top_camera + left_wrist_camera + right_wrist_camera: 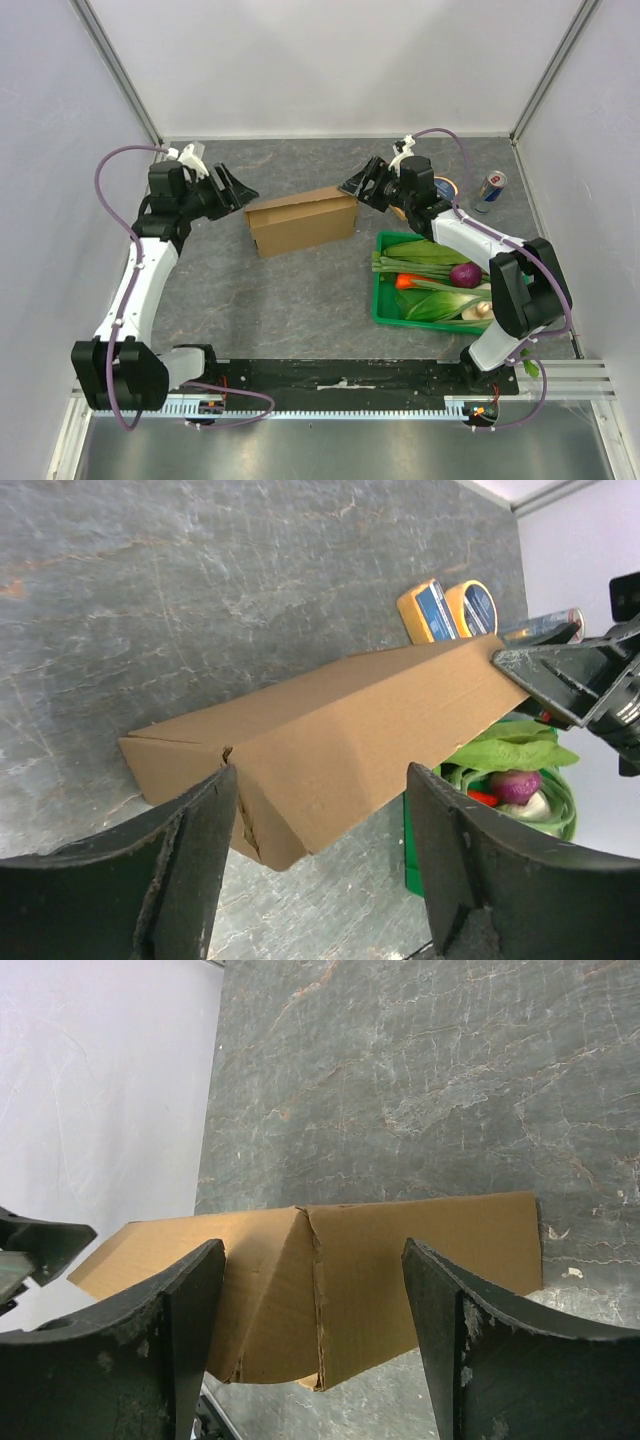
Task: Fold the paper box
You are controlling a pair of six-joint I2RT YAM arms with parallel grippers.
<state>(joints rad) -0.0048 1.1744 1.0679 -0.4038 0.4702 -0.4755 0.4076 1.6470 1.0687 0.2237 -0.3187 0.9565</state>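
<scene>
The paper box [302, 222] is a partly open brown cardboard block lying on the grey table, its long side running left to right. My left gripper [238, 190] hovers just off the box's left end, open. In the left wrist view the box [340, 740] stretches away between the spread fingers [200, 850] of that gripper [320, 780], which do not clamp it. My right gripper [358, 186] is at the box's right end, also open. From the right wrist the box [420, 1250] shows its folded end seam between the parted fingers of this gripper [312, 1250].
A green crate [380, 300] of vegetables stands right of the box, under the right arm. A drink can [490, 190] and a yellow-and-blue item [450, 608] sit at the back right. White walls enclose the table on three sides.
</scene>
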